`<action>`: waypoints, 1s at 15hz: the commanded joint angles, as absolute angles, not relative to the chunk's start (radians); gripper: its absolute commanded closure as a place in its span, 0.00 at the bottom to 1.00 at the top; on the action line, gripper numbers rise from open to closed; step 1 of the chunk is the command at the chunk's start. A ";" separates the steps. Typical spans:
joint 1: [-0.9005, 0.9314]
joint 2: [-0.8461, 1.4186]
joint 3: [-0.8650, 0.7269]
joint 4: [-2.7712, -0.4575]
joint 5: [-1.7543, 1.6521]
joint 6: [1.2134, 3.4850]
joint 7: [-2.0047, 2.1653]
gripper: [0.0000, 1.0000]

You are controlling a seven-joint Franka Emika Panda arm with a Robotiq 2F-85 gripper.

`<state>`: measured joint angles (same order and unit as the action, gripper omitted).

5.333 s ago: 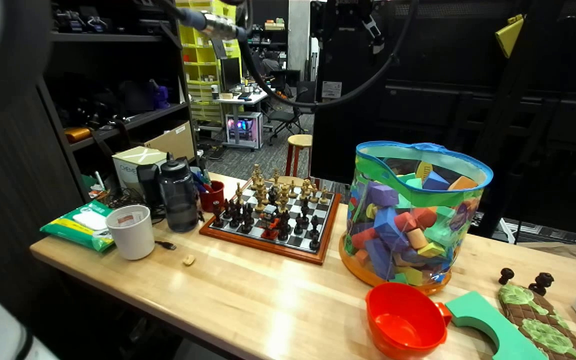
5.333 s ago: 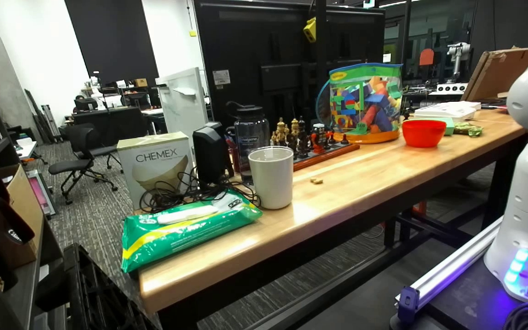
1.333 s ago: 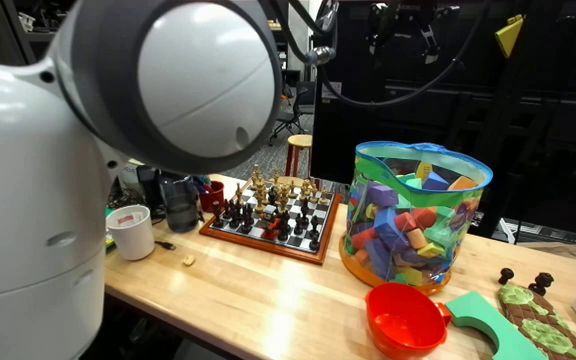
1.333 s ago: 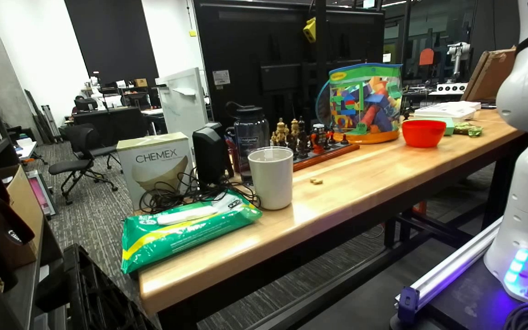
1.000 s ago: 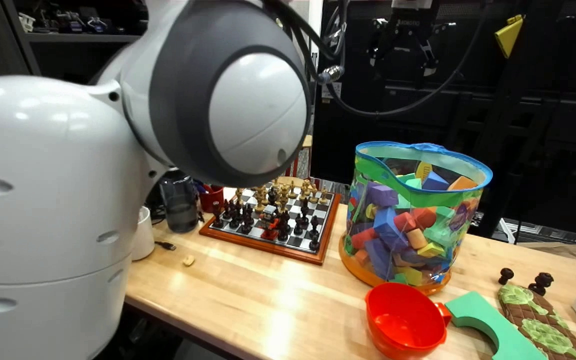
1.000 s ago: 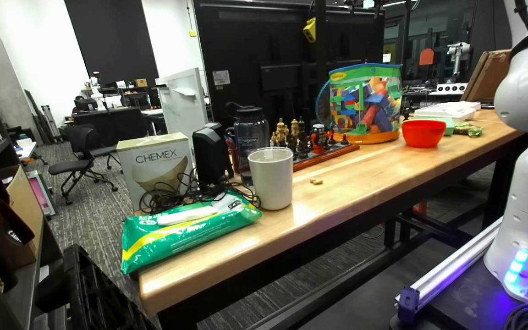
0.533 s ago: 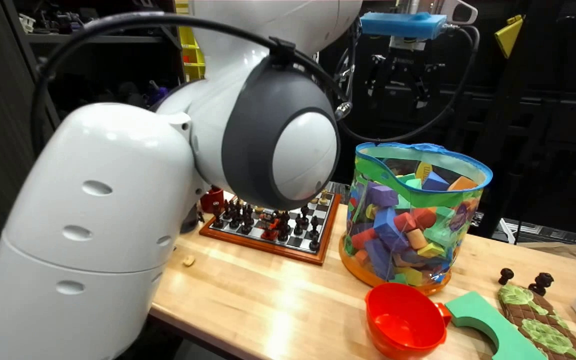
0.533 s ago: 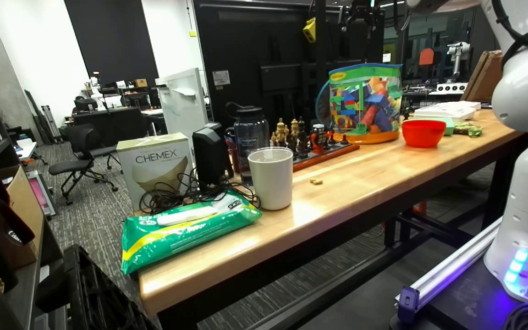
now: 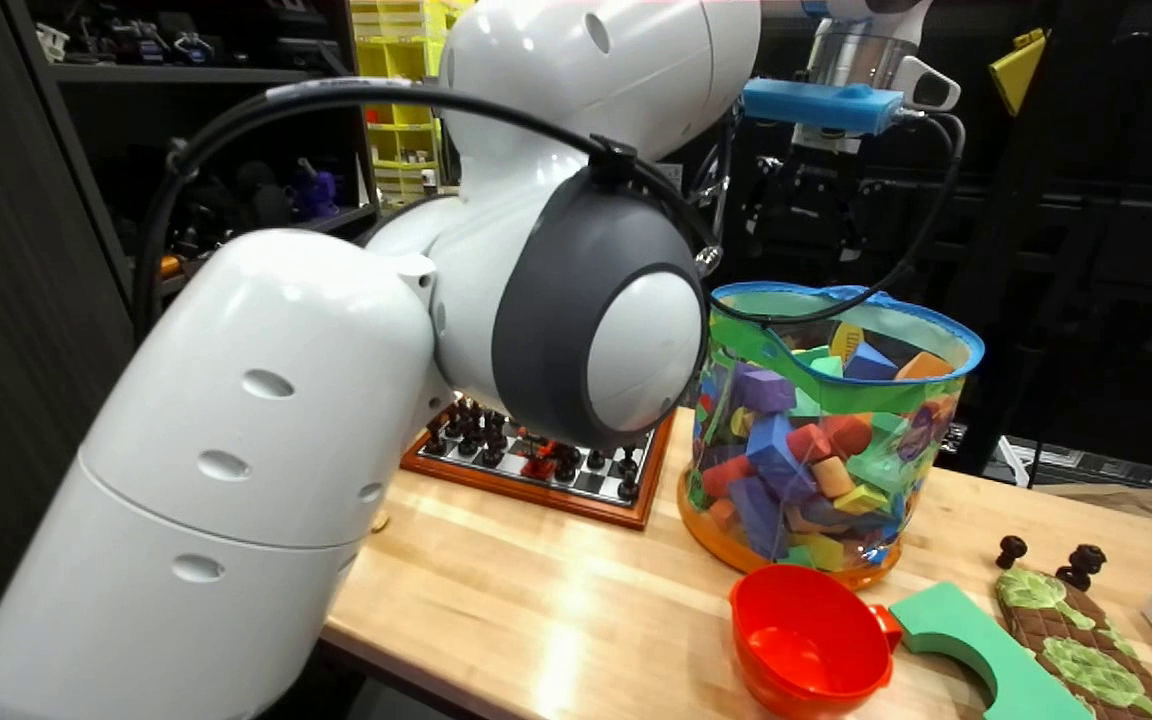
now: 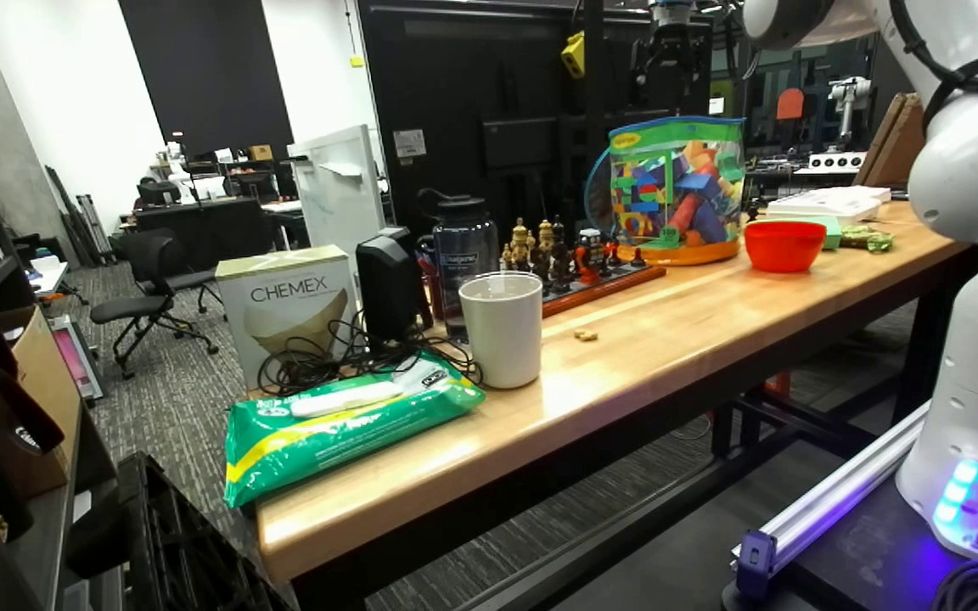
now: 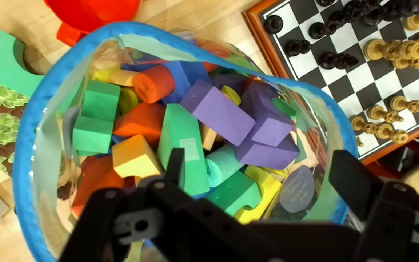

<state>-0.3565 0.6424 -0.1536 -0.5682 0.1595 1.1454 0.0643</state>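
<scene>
My gripper is open and empty, its black fingers wide apart. It hangs above a clear zip bag with a blue rim, full of coloured foam blocks. The gripper also shows over the bag in an exterior view, dark against a black background. Between and near the fingers lie a green wedge block, a teal cylinder, purple blocks, a dark green arch block and a yellow block. The fingers touch none of them that I can see.
A chessboard with pieces stands beside the bag. A red bowl, a green arch and a quilted pad lie in front and right. A white mug, box and green wipes pack stand at the far end.
The arm has swung into view over the table, now hiding part of the chessboard in an exterior view. The gripper has moved down toward the bag. The table things have not moved.
</scene>
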 commanded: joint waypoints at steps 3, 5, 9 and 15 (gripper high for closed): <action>-0.380 0.679 -0.147 -0.528 0.170 1.093 0.057 0.00; -0.378 0.694 -0.148 -0.527 0.167 1.100 0.062 0.00; -0.367 0.727 -0.148 -0.519 0.164 1.112 0.075 0.00; -0.355 0.760 -0.150 -0.510 0.160 1.115 0.085 0.00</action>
<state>-0.3574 0.7382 -0.1514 -0.5501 0.1595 1.1292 0.0673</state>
